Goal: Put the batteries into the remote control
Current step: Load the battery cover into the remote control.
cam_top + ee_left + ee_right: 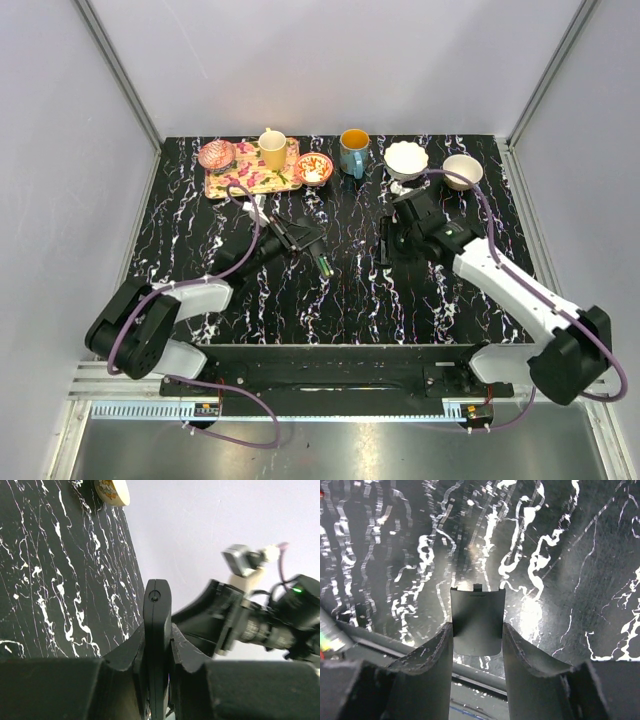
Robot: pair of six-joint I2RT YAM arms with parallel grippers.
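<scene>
My left gripper (303, 243) is shut on the remote control (157, 605), a slim black bar seen edge-on between the fingers in the left wrist view (157, 632). A green battery (322, 264) shows just right of and nearer than that gripper. I cannot tell whether it sits in the remote or on the table. My right gripper (388, 240) is shut on a dark grey battery cover (477, 607) with small tabs on its far edge, held a little above the table between the fingers (477, 626). The two grippers face each other, a short gap apart.
Along the back edge stand a floral tray (240, 180) with a pink bowl (216, 154) and a yellow cup (272, 148), a red-patterned bowl (313, 168), a teal mug (353, 150) and two white bowls (406, 158) (462, 170). White walls enclose the black marbled table (330, 310).
</scene>
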